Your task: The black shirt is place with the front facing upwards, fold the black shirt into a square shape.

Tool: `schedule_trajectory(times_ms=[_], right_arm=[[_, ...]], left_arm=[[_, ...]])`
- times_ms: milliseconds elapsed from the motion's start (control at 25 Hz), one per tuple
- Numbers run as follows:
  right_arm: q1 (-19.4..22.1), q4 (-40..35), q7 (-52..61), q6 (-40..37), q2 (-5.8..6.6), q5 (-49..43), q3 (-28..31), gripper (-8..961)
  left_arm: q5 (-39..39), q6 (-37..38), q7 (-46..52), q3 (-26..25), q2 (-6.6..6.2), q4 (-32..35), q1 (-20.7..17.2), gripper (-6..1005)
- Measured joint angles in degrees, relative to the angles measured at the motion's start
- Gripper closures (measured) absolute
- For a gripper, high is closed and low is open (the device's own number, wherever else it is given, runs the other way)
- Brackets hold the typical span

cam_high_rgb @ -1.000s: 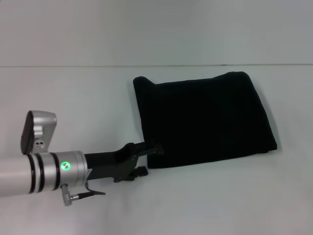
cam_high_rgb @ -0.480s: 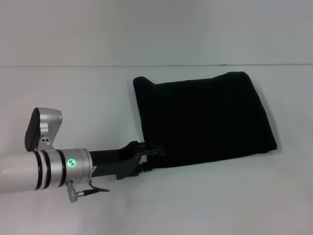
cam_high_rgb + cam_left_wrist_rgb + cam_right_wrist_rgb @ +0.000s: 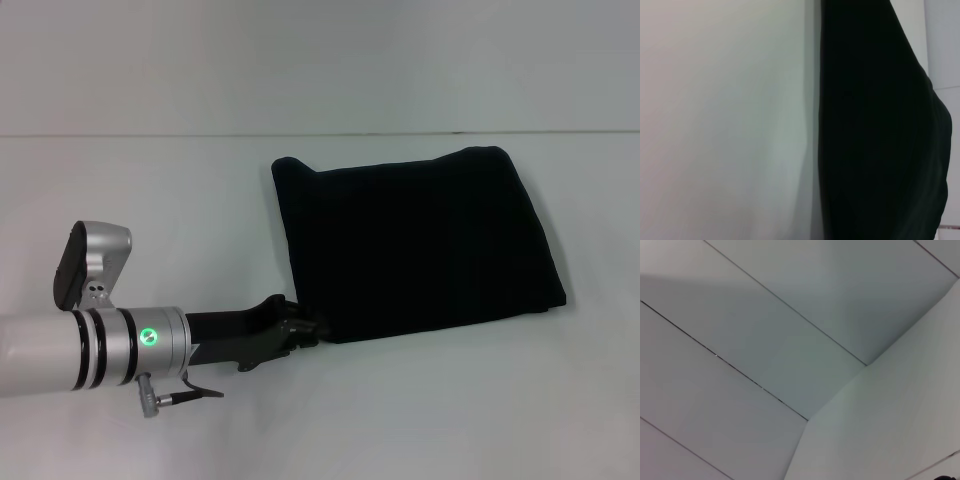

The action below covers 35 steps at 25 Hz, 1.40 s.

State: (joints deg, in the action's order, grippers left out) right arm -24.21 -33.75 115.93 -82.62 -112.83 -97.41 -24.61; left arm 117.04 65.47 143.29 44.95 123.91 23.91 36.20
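Note:
The black shirt (image 3: pixel 420 245) lies folded into a rough rectangle on the white table, right of centre in the head view. No lettering shows on it. My left gripper (image 3: pixel 308 328) reaches in low from the left and meets the shirt's near-left corner, touching its edge. The left wrist view shows the black shirt (image 3: pixel 875 130) close up beside bare table. My right gripper is out of view, and its wrist view shows only pale wall and table surfaces.
The white table (image 3: pixel 150 200) spreads to the left of and in front of the shirt. Its far edge meets a pale wall (image 3: pixel 320 60) just behind the shirt. My left arm's silver wrist (image 3: pixel 110 345) hangs over the near-left table area.
My left arm has barely moved, and its gripper is still at the shirt's near-left corner. The shirt's body has stayed in place.

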Motion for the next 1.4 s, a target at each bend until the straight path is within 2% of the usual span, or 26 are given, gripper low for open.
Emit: schedule_trajectory(times_ms=[320,480,680,880,960,1120,1360,1400], right_arm=[[-0.1,0.4,-0.1,0.0,0.16,0.0,0.0,11],[-0.1,0.4,0.0,0.0,0.16,0.0,0.0,11],[0.0,0.4,0.2,0.0,-0.02,-0.1,0.0,11],[0.1,0.5,0.3,0.0,-0.61,-0.1,0.3,11],[0.0,0.7,0.2,0.0,-0.76,-0.1,0.2,12],[-0.4,1.0,0.0,-0.1,-0.81,-0.5,-0.3,12],[-0.6,1.1,0.1,-0.1,-0.41,-0.6,-0.5,12],[-0.6,1.0,0.0,-0.1,-0.3,-0.7,-0.6,12]], left_arm=[[0.1,0.5,-2.2,0.1,-0.04,0.1,-0.1,777],[0.0,3.4,-5.3,-0.1,-0.36,1.0,-2.2,970],[-0.3,8.6,-4.4,-0.7,-0.45,7.8,-9.9,967],[-0.3,11.9,-4.1,-2.7,-1.69,9.8,-15.1,964],[-0.3,12.8,-4.4,-3.2,-2.26,9.6,-15.6,963],[0.0,15.3,-4.5,-3.3,-4.48,8.4,-15.1,961],[1.8,24.1,-7.2,-3.8,-7.01,10.7,-15.2,957],[2.4,25.8,-7.4,-5.2,-7.55,11.3,-15.7,905]])
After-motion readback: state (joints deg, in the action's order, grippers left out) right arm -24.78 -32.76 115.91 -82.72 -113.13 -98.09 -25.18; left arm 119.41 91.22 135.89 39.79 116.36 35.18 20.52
